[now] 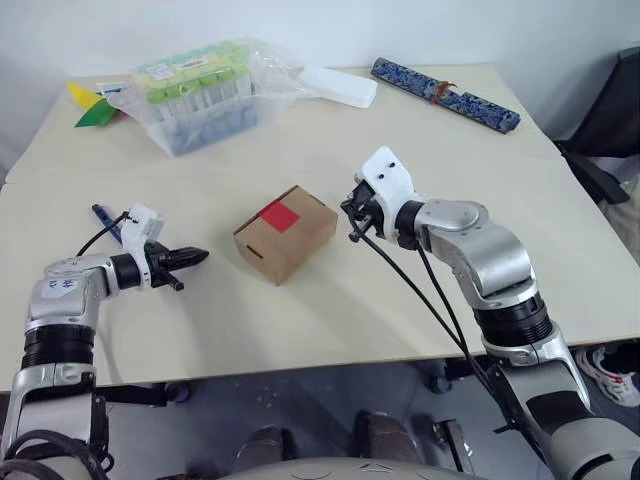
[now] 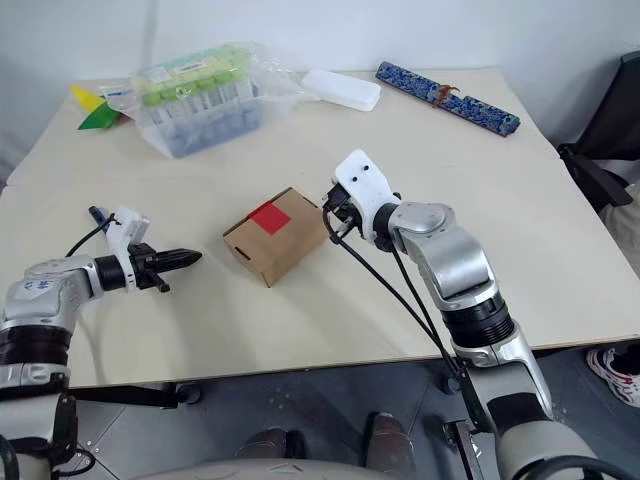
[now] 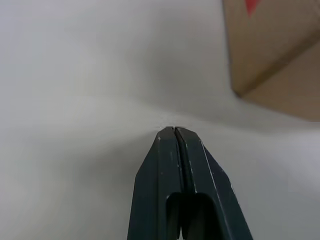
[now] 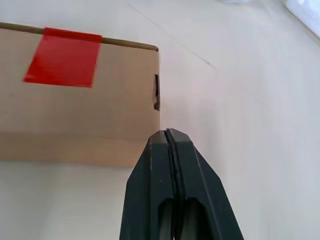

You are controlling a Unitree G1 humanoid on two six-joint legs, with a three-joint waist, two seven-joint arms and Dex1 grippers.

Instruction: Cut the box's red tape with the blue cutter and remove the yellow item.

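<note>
The box [image 1: 285,233], a small brown carton, sits mid-table with the red tape [image 1: 279,215] square on its top. My left gripper [image 1: 195,257] is shut and empty, pointing at the box from its left with a gap between them. Behind that wrist lies the blue cutter [image 1: 101,214], partly covered by the wrist. On the box's right, my right gripper [image 1: 352,222] is shut and empty, close to the corner. The right wrist view has the shut fingertips [image 4: 166,132] just off the box [image 4: 80,115] edge, below the red tape [image 4: 62,56]. The yellow item is in view at the back left.
A clear bag of green-capped tubes [image 1: 200,90] stands at the back left beside yellow and green paper pieces [image 1: 92,105]. A white flat case [image 1: 340,85] and a long blue patterned bar [image 1: 445,95] lie at the back. A black chair [image 1: 610,140] stands off the table's right.
</note>
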